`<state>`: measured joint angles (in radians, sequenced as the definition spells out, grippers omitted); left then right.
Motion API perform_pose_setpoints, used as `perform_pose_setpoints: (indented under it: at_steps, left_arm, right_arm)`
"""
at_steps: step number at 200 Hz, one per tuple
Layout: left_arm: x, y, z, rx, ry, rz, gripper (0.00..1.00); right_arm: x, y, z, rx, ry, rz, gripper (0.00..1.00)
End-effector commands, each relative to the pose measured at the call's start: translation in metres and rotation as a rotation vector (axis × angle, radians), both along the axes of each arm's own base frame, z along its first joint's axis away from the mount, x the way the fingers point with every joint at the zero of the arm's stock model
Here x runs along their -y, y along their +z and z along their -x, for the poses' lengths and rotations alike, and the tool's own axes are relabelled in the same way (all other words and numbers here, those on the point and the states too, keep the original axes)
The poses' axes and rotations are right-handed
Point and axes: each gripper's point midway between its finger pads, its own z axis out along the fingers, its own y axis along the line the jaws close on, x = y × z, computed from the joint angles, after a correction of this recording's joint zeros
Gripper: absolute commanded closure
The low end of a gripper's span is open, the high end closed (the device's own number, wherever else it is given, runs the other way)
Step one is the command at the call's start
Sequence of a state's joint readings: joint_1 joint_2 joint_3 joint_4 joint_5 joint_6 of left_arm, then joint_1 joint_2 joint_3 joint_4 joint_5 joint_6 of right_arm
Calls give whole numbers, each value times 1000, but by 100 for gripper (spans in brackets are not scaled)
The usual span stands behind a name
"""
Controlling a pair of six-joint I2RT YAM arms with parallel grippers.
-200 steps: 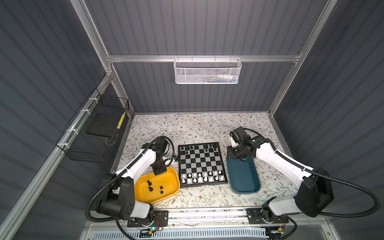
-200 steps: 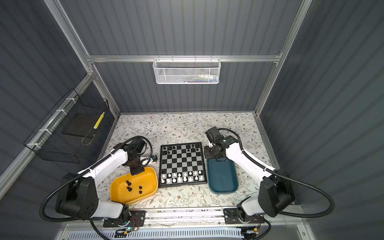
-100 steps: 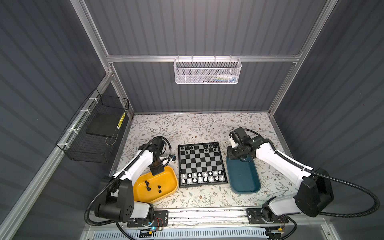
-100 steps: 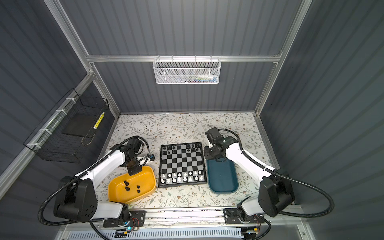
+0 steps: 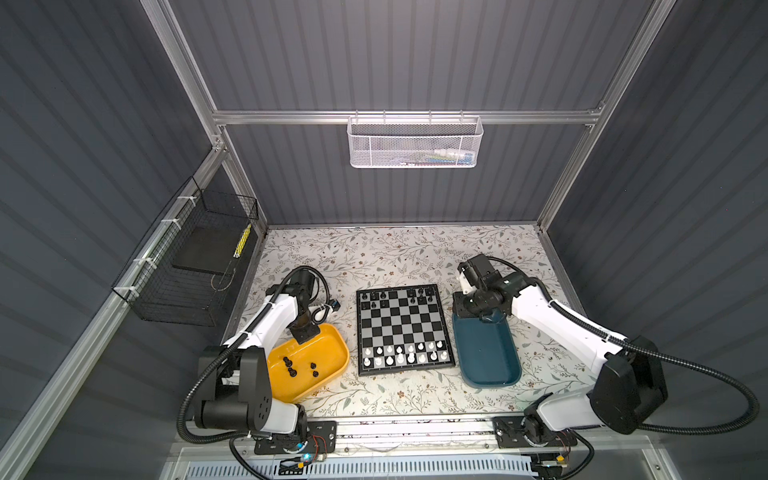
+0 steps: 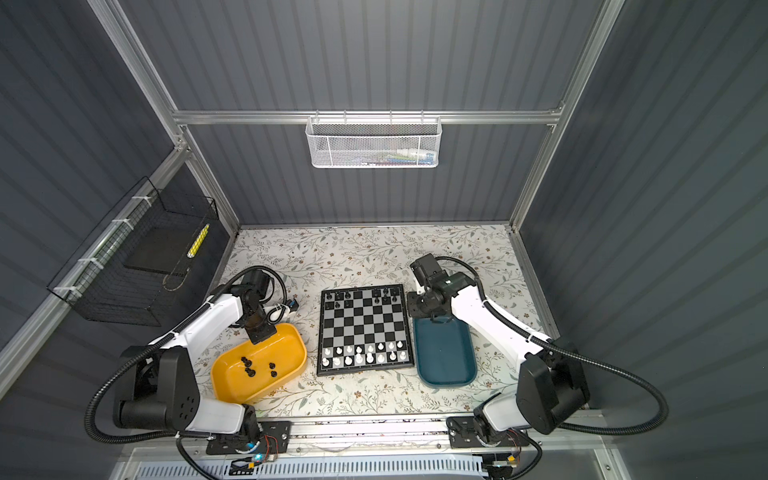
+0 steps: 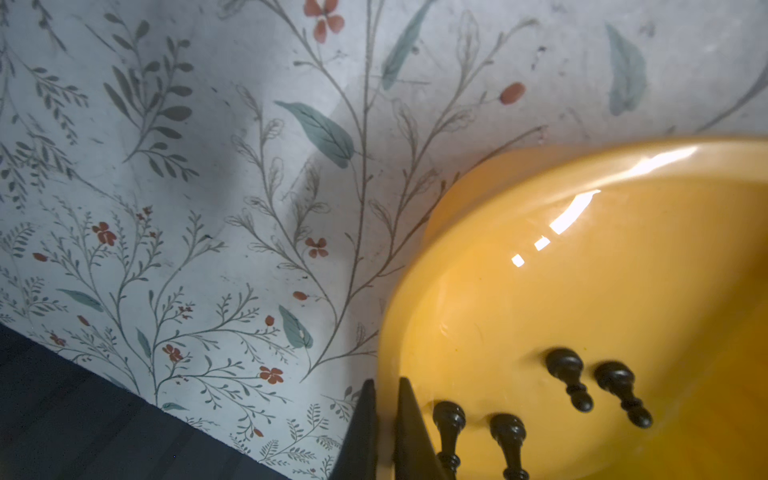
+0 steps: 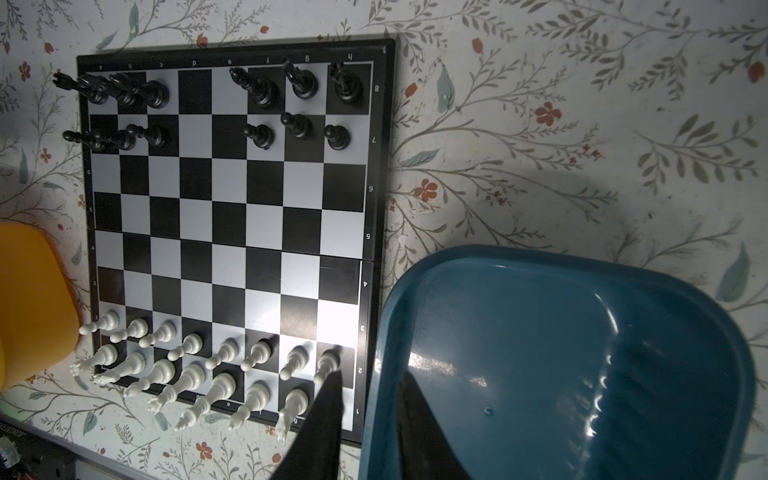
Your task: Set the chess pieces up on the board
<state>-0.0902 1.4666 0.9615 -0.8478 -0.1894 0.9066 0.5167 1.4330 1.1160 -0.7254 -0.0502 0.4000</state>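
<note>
Enclosure walls are dark grey ribbed panels (image 5: 415,62) set in an aluminium frame (image 5: 291,117). A white mesh basket (image 5: 415,143) hangs on the rear crossbar. Directly below it lies the floral-print tabletop (image 5: 395,249). Lower and left of it in both top views, a black wire basket (image 5: 183,291) is fixed to the side wall.

The board (image 5: 401,328) is checked black and silvery grey, with a thin black rim. On it stand white pieces (image 8: 226,384) and glossy black pieces (image 8: 264,93). The yellow tray (image 5: 328,349) holds more black ones; the teal tray (image 5: 486,357) is one plain colour. The cloth (image 5: 395,253) is pale, printed with grey-green leafy sprigs and small red flowers. The walls (image 5: 415,62) are dark grey and ribbed. The mesh basket (image 5: 415,145) is white, the wire basket (image 5: 174,291) black, with a yellow strip (image 5: 242,241) inside, perhaps speckled.
</note>
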Motion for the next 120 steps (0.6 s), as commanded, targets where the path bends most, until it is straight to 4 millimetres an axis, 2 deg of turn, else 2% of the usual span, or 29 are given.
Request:
perform_pose_setpoints:
  at_steps: [1, 67, 120]
  left_arm:
    - [-5, -6, -28, 60, 68, -6, 97]
    - [-25, -7, -70, 106, 229, 1, 97]
    - [-32, -11, -88, 126, 340, -10, 96]
  right_arm:
    - [1, -6, 1, -19, 0, 5, 73]
    - [0, -7, -1, -16, 2, 1, 73]
    - [-3, -9, -4, -19, 7, -1, 73]
